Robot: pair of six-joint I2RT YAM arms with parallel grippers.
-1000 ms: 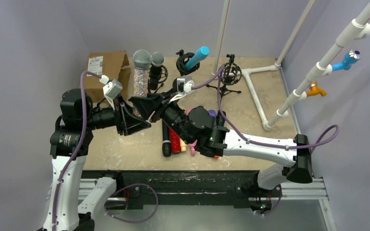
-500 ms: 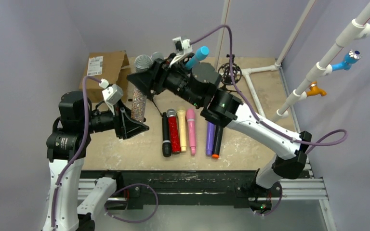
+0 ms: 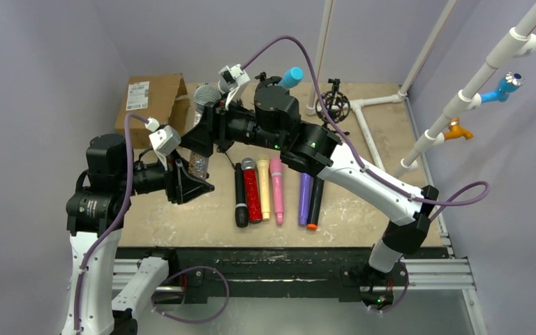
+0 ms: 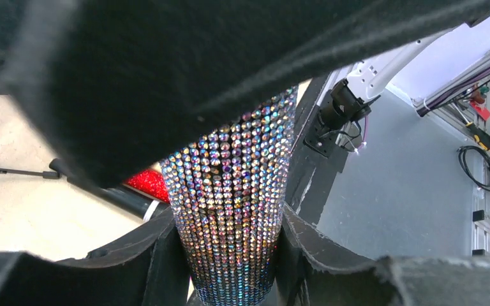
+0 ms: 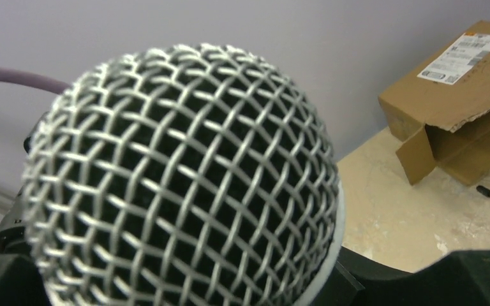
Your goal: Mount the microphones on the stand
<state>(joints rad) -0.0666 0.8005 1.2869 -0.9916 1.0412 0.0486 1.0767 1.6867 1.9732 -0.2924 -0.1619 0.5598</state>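
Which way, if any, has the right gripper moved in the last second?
Yes. The right gripper shifted toward the far wall, closer to the cardboard box.

Pale lilac-grey walls (image 3: 35,63) enclose a scuffed beige surface (image 3: 181,220). I note a white pipe frame (image 3: 380,99) at rear right. Lighting is even and diffuse.

The left arm (image 3: 101,202) folds at the elbow and points right, left gripper (image 4: 230,255) clamped on the silver mic (image 4: 236,191) (a finger on either side), while the right arm (image 3: 363,178) stretches far leftward, right gripper (image 3: 195,138) pointing left.
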